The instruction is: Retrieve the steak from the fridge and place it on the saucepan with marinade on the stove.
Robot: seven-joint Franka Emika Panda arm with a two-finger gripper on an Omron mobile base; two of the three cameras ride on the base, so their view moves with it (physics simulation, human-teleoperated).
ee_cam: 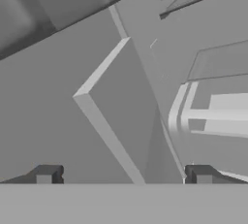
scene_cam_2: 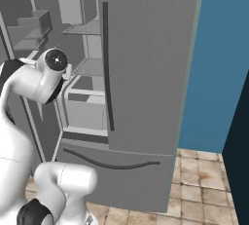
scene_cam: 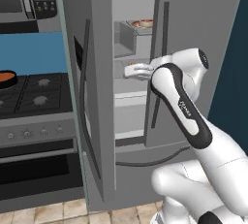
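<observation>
Inside the fridge (scene_cam: 131, 48) your gripper (ee_cam: 123, 174) is reaching with fingers spread, holding nothing; the steak (scene_cam: 145, 23) is lying on the upper shelf, while your left base view alone is showing the saucepan (scene_cam: 7, 78) sitting on the stove (scene_cam: 34, 94)

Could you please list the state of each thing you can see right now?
fridge: left door open, right door shut.
steak: on upper fridge shelf.
saucepan: on stove, holding marinade.
end effector: open, empty, inside fridge.
</observation>
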